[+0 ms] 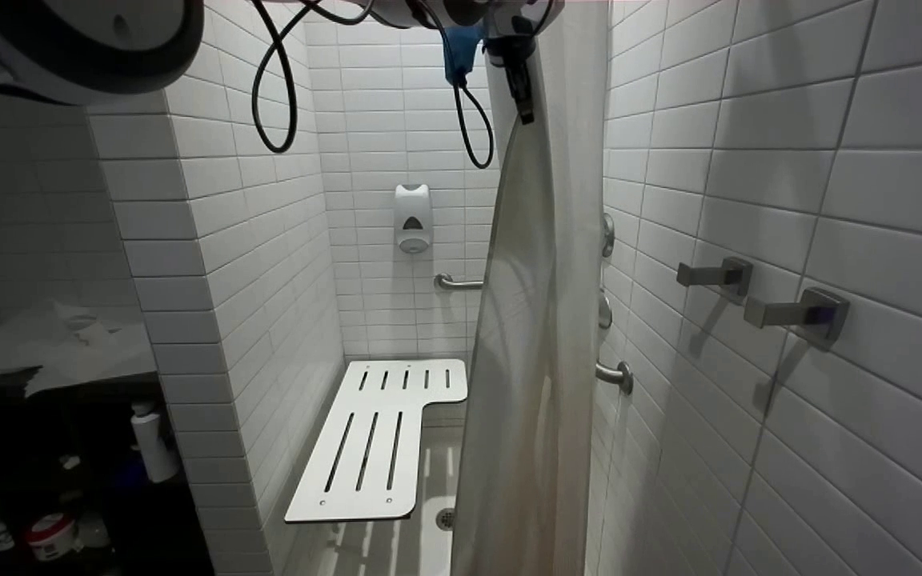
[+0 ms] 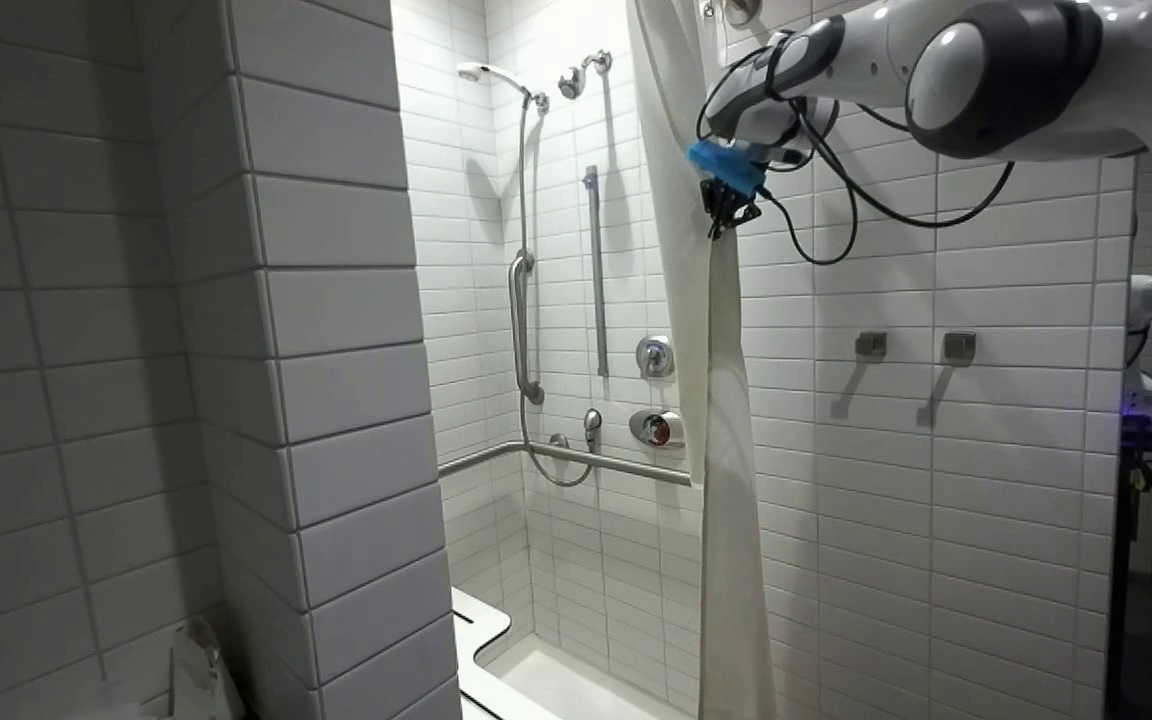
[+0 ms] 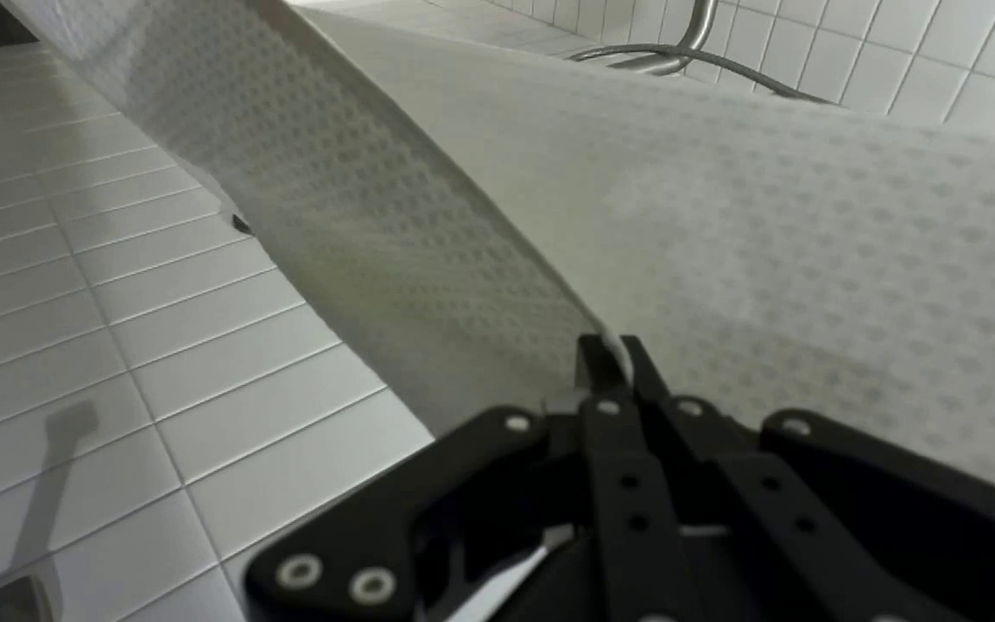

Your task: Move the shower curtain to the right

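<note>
Up high, the claw (image 3: pixel 617 352) is clamped on the curtain (image 1: pixel 539 320), only a narrow pinch of it: a hard sideways tug could slip that loose!

White arm (image 2: pixel 1036 80) outstretched, wrist (image 2: pixel 751 98) bent downward, black pincer (image 3: pixel 614 350) pointing down, fingertips (image 3: pixel 649 371) seemingly pinched close

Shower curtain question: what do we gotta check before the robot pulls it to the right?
1. Pincer shut on an edge of the shower curtain: ok.
2. Curtain apart from the wall hooks: ok, in both exterior views.
3. Curtain not lying on the slatted bench: ok.
4. Dangling cables not caught on the hooks: ok.
5. Curtain's top and bottom free to slide: cannot tell, both out of view.
</note>
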### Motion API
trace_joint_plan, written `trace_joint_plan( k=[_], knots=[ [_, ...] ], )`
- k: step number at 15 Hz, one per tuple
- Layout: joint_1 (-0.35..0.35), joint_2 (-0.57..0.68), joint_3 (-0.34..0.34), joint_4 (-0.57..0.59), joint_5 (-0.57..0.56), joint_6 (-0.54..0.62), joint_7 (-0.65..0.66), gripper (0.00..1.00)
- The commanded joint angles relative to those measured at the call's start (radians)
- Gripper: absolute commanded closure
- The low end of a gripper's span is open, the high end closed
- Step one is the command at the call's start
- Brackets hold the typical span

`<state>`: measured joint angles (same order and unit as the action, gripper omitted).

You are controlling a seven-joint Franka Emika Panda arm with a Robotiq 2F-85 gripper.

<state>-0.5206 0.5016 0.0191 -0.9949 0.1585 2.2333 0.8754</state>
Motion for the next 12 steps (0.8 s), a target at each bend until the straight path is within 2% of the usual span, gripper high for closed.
trace_joint_plan(
  k=[1,12],
  knots=[
    [-0.037,0.015,0.002,0.024,0.046,-0.011,0.021,0.99],
    [-0.092,0.020,0.003,0.022,0.070,-0.008,0.049,0.99]
  ],
)
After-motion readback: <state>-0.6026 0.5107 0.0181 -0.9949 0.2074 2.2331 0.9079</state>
